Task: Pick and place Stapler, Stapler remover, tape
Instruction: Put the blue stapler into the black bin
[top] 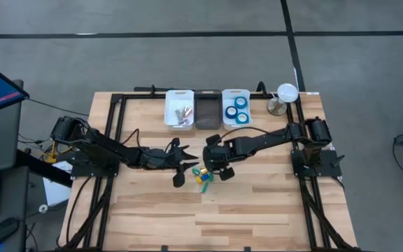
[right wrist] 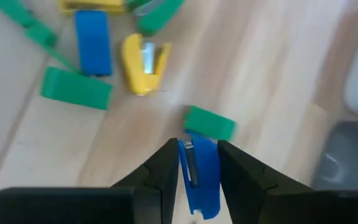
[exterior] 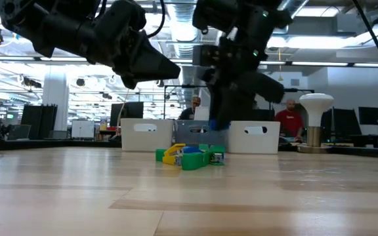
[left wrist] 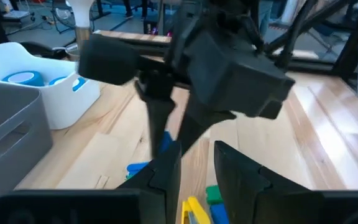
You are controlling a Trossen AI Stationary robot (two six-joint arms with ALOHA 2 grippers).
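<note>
1. 2 arms meet over mid-table. Left gripper [top: 180,171] hovers beside the pile, fingers spread, holding nothing.
2. Left white bin [top: 179,108] holds small pale pieces; dark middle bin [top: 207,110] contents unclear.
3. Pile of stationery [top: 203,176]: green, yellow and blue stapler-like pieces, loose on the wood.
4. Right gripper [right wrist: 196,163] is clamped on a blue stapler [right wrist: 202,180], just above the pile.
5. Judgement: stapler is light, rigid, smooth plastic; grip across the narrow body, mid-length, else it may pivot.
6. Blue tape [top: 238,110] rolls sit in the right white bin [top: 236,93].
</note>
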